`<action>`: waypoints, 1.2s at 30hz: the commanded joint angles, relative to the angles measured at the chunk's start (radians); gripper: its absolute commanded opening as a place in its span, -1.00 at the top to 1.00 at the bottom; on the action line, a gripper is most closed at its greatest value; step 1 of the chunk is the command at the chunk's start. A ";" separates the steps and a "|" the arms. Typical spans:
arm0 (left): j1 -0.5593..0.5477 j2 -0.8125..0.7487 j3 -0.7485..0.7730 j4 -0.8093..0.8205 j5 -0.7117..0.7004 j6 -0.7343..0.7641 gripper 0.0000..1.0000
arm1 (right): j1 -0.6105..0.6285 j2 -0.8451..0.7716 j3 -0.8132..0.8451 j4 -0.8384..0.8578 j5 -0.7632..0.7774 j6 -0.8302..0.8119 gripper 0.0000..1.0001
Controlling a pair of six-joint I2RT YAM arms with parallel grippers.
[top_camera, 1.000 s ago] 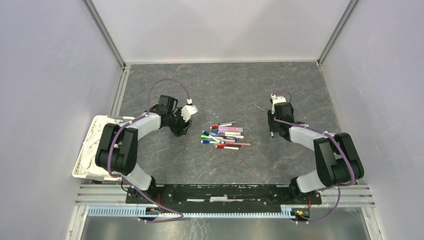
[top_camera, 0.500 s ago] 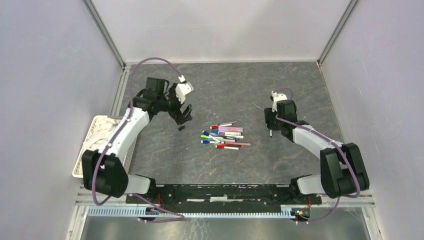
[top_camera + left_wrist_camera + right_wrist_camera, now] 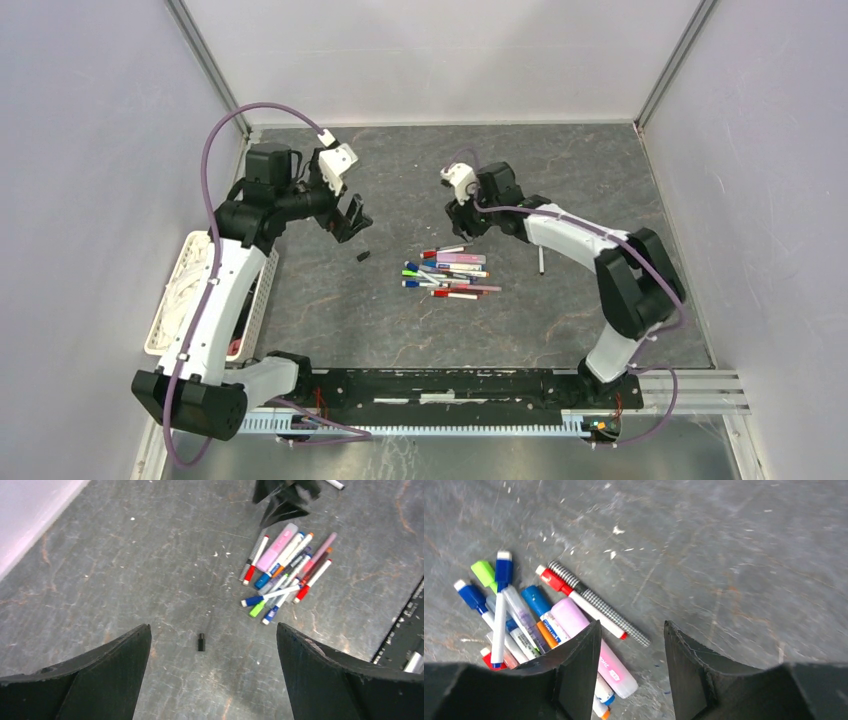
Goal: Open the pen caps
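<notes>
Left gripper (image 3: 352, 218) is hovering at upper left of the overhead view, jaws spread wide and gripping nothing. A small stubby black plastic cap (image 3: 201, 642) is lying alone on the dark grey stone-patterned tabletop (image 3: 560, 170), low centre in the left wrist view. A thin pale barrel with a dark tip (image 3: 541, 262) is lying apart, right of the heap. Judging these to be one pen already opened and kept clear of the rest.

The heap of thin marker pens with blue, red, green and orange caps (image 3: 452, 272) is sitting mid-frame, caps on. Right gripper (image 3: 631, 627) is hanging just above the heap's upper edge, jaws partly parted and empty, likely lining up on the next pen.
</notes>
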 commanded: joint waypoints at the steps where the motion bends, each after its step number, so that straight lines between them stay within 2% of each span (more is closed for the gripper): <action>1: 0.014 -0.003 0.014 -0.099 0.054 -0.014 -1.00 | 0.016 0.085 0.057 -0.050 -0.090 -0.136 -0.09; 6: 0.024 0.000 -0.021 -0.124 0.081 0.009 -1.00 | 0.063 0.107 0.061 -0.040 -0.137 -0.157 -0.01; 11: 0.025 0.012 -0.034 -0.134 0.107 0.025 -1.00 | 0.098 0.122 0.011 -0.045 -0.114 -0.166 0.15; 19: 0.026 0.016 -0.022 -0.175 0.113 0.061 -1.00 | 0.097 0.106 -0.057 -0.009 -0.030 -0.157 0.22; 30: 0.026 0.010 -0.021 -0.203 0.131 0.092 -1.00 | 0.070 0.106 -0.077 -0.027 -0.036 -0.151 0.19; 36: 0.026 0.014 -0.018 -0.223 0.148 0.114 -1.00 | 0.067 0.077 -0.171 0.006 -0.045 -0.123 0.15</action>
